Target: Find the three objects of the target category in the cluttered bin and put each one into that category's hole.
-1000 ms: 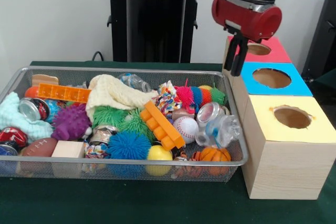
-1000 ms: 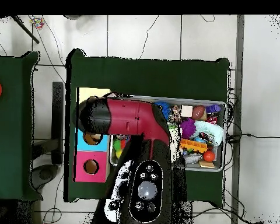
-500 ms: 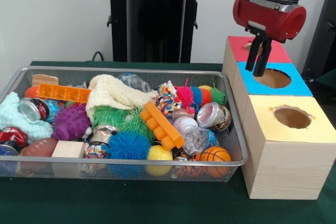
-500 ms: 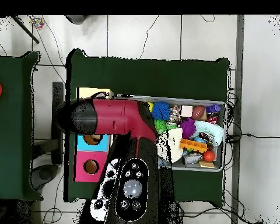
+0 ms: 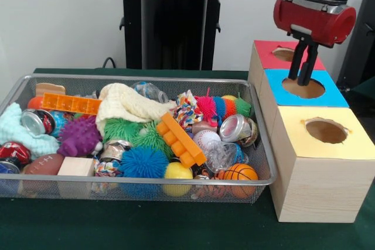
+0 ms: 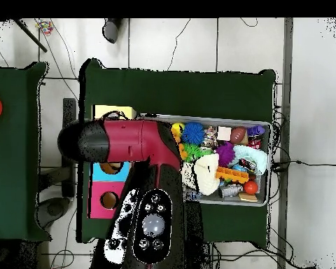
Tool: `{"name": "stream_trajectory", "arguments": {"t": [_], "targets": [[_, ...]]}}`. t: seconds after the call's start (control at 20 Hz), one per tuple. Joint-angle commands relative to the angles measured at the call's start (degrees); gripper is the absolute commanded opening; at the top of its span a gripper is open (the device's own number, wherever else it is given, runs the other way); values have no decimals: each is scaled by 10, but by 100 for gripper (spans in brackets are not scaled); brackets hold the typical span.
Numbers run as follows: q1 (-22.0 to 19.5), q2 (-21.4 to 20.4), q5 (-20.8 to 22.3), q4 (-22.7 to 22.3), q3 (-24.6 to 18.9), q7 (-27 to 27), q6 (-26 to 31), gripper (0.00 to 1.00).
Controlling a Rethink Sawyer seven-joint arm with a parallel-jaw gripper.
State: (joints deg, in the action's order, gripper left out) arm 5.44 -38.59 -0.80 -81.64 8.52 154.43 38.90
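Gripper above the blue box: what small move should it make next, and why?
Probably lift and swing across to the bin to search it. The gripper hangs just over the blue hole with nothing visible in it, while the bin is full of clutter.

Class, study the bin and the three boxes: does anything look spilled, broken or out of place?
Nothing stands out. The toys, cans and cloths lie jumbled but all inside the wire bin, and none has spilled onto the table. The three boxes sit in a straight row, with the gripper above the blue box.
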Motion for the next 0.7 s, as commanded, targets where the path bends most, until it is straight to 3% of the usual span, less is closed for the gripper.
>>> {"name": "stream_trajectory", "arguments": {"t": [0.05,0.7], "targets": [[-35,-7,15,-88,-66,-51,-34,0],[-92,-21,34,-124,-118,-86,-59,0]]}}
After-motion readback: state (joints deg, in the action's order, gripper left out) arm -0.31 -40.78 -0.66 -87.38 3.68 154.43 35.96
